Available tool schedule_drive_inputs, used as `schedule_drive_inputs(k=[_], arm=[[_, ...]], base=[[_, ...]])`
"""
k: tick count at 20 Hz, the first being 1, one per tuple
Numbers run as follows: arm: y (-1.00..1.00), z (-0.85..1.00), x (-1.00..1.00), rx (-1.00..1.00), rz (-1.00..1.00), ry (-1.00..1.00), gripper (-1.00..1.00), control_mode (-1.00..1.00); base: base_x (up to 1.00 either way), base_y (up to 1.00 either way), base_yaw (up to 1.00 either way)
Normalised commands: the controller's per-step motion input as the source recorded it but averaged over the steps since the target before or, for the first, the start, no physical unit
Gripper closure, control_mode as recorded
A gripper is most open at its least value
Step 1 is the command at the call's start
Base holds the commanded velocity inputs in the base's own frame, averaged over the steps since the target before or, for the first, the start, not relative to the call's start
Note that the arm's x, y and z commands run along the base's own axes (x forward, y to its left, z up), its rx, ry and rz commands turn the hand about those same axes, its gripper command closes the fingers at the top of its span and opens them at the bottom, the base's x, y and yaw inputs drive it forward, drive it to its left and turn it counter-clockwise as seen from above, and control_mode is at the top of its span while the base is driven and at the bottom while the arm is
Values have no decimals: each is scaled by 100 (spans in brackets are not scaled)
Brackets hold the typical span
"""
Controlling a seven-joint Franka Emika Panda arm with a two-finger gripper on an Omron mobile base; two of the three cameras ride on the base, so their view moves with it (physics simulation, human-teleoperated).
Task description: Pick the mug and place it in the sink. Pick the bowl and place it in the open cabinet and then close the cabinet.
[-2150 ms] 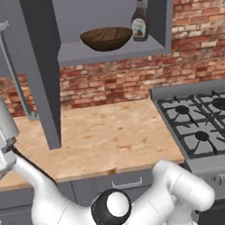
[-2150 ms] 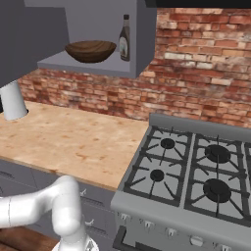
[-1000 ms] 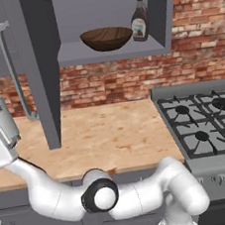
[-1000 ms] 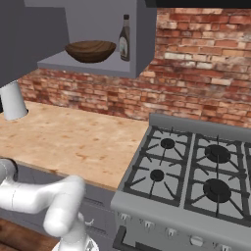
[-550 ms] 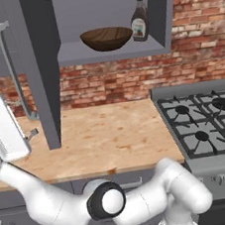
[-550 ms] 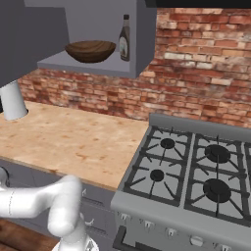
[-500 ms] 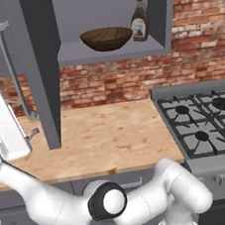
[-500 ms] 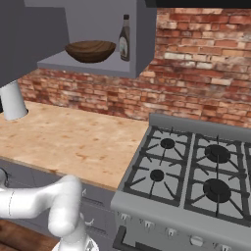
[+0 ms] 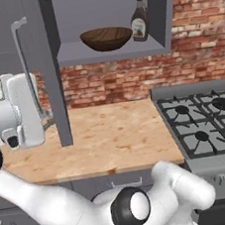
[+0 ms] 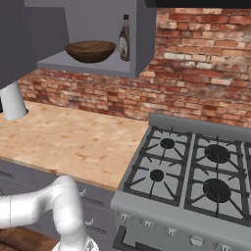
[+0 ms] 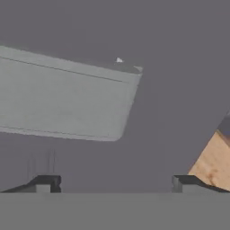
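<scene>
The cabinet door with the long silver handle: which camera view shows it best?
The left base view: the cabinet door stands open, edge-on, with its handle beside the open gripper. The right base view shows a corner of the door. The hand view shows a plain grey panel, probably the door.

Open cabinet (image 9: 108,20), upper centre: shelf partly taken by bowl (image 9: 107,38) and brown bottle (image 9: 139,19) side by side. Door (image 9: 49,72) hanging open, centre left, blocking approach from left. Wooden counter (image 9: 118,139) below: bare, free passage. Stove (image 9: 205,123), right.
</scene>
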Motion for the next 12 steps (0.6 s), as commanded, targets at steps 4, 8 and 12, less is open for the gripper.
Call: schedule_drive_inputs(k=[4, 8, 12], arm=[[-100, 0, -1, 20, 47, -12, -100, -100], [-100, -4, 0, 19, 49, -20, -100, -100], [-100, -48, 8, 18, 56, -47, -100, -100]], base=[[0, 0, 0], [0, 0, 0], [0, 0, 0]])
